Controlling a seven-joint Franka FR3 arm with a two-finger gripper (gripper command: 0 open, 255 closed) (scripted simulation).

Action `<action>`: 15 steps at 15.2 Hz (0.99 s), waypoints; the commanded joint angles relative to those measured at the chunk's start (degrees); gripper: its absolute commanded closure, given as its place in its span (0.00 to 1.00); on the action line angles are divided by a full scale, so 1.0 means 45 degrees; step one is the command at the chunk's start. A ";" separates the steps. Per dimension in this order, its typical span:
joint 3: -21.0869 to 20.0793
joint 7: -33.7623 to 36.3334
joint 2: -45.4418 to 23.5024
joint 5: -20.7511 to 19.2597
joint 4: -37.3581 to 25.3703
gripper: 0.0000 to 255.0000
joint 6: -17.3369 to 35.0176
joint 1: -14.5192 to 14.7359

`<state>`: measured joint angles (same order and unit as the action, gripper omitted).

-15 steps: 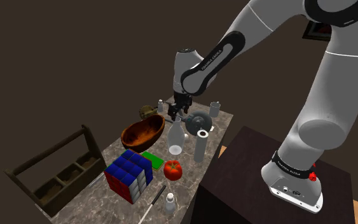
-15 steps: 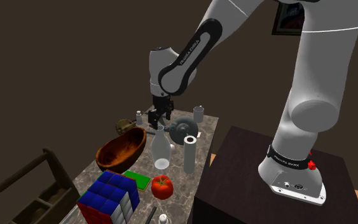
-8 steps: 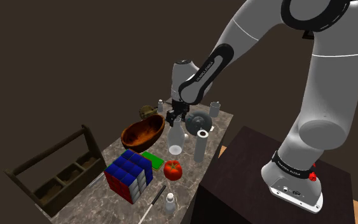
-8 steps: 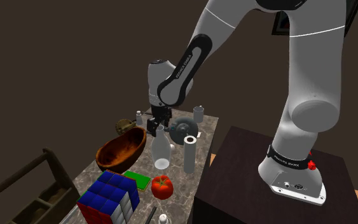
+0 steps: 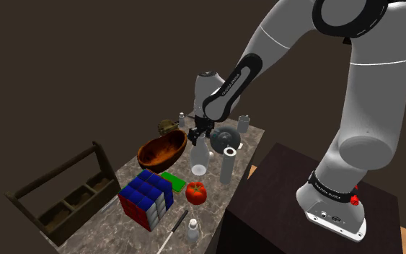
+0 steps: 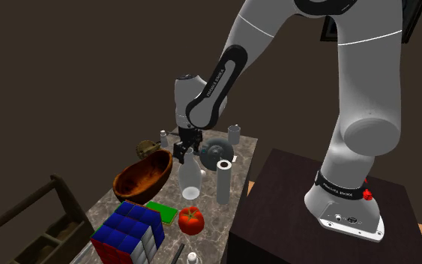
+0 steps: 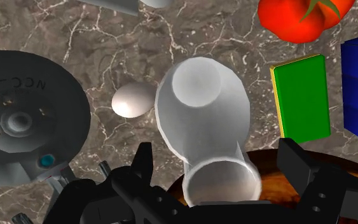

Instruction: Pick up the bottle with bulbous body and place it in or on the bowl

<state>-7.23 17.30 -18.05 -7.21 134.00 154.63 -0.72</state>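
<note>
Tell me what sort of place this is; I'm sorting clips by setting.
Probably a dim room in a house: a marble-topped table crowded with household odds like a wooden bowl and a tomato, and a wooden caddy beside it.

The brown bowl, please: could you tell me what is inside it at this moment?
The bowl shows its bare brown inner wall, with nothing lying in it. From the wrist view, the bottle and the gripper cover most of its hollow.
</note>
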 commanded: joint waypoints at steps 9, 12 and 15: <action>0.0000 0.0002 -0.0002 -0.0001 -0.0001 1.00 0.0001 0.0001; -0.0037 -0.0044 0.0163 0.0057 0.0014 1.00 -0.0146 -0.0026; -0.0137 -0.0174 0.0646 0.0228 0.0036 1.00 -0.0602 -0.0096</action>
<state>-7.70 16.72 -15.83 -6.44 134.25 152.67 -1.05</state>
